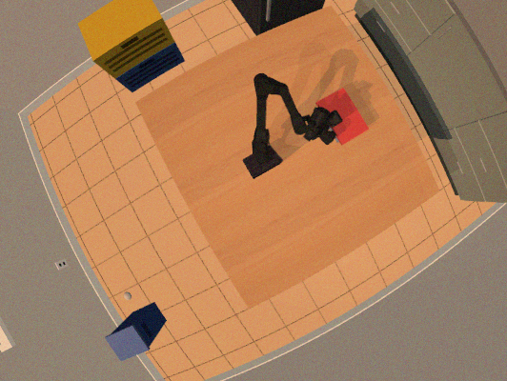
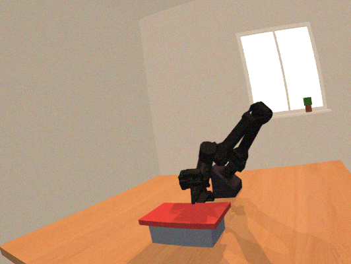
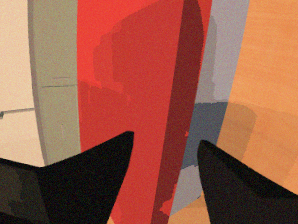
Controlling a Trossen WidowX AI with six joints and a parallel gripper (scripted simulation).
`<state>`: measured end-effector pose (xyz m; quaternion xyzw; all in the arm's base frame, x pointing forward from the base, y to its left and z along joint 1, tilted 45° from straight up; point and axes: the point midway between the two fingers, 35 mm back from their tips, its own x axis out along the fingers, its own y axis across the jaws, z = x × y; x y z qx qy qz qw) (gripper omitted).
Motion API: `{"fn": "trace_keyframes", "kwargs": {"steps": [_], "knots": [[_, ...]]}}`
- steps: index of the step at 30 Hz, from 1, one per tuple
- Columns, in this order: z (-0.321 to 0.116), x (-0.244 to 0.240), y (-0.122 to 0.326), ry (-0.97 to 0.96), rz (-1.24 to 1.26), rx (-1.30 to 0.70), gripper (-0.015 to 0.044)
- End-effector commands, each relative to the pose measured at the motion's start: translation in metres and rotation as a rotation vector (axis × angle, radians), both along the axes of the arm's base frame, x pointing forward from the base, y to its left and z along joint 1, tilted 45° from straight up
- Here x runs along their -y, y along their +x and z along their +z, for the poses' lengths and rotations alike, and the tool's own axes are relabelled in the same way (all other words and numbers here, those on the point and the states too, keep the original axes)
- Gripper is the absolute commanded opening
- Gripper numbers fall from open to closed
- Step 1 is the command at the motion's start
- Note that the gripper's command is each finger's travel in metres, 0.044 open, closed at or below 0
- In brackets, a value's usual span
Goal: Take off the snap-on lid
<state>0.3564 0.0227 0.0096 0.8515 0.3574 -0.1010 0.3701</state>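
From the arm's base [image 1: 254, 174] [image 2: 235, 194], the flat, smooth red lid [image 1: 354, 126] [image 2: 185, 215] [image 3: 132, 115] lies toward two o'clock in the top view, overhanging the blue-grey box [image 1: 337, 140] [image 2: 181, 236] [image 3: 206, 127]. The tool [image 1: 333, 128] [image 2: 202, 201] [image 3: 165, 143] stands apart at its edge; wood-grained table [image 1: 286, 238] [image 2: 99, 224] [image 3: 270, 75] spreads toward six.

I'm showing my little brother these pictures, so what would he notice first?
Probably the bright red lid, sitting on the blue-gray storage box on the wooden table. Next, the black robot arm, bent, with its open gripper at the lid's edge.
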Motion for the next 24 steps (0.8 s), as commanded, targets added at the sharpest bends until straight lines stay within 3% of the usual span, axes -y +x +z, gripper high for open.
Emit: {"fn": "trace_keyframes", "kwargs": {"steps": [1, 12, 16, 24], "knots": [[0.0002, 0.0003, 0.0013, 0.000, -0.004, 0.002, 0.0169], [0.0002, 0.0003, 0.0013, 0.000, -0.004, 0.002, 0.0095], [0.0002, 0.0003, 0.0013, 0.000, -0.004, 0.002, 0.0000], [0.0020, 0.0015, 0.0020, -0.003, -0.005, 0.004, 0.0000]]}}
